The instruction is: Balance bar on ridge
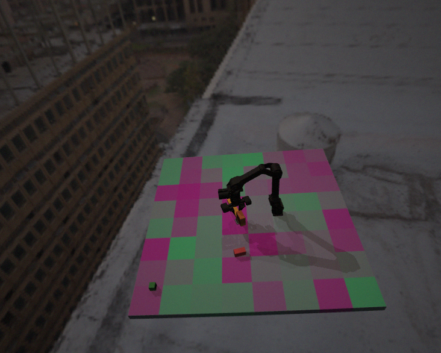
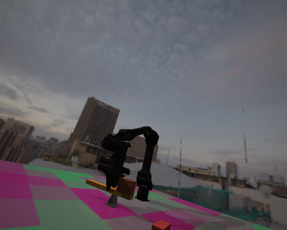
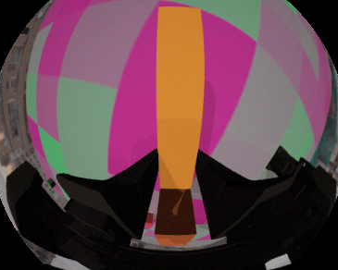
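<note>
The orange bar (image 1: 229, 200) (image 2: 95, 183) (image 3: 180, 83) carries a brown-orange block (image 1: 241, 217) (image 2: 126, 188) (image 3: 175, 210) at one end. My gripper (image 2: 110, 188) (image 3: 177, 153) is shut on the bar, its fingers on either side near the block. The grey ridge (image 2: 112, 200) stands on the table under the bar, a little on the block side of the fingers in the exterior view. The bar is clear of the table and looks roughly parallel to it. Whether its underside touches the ridge top I cannot tell. The ridge is hidden under the bar in the wrist view.
A red block (image 1: 239, 252) (image 2: 161, 225) lies on the checkered table (image 1: 209, 296) (image 2: 12, 207), on the block's side of the bar. A small green cube (image 1: 152, 286) sits near the table's front left corner. The arm's base (image 1: 276, 208) (image 2: 142, 194) stands right of the bar.
</note>
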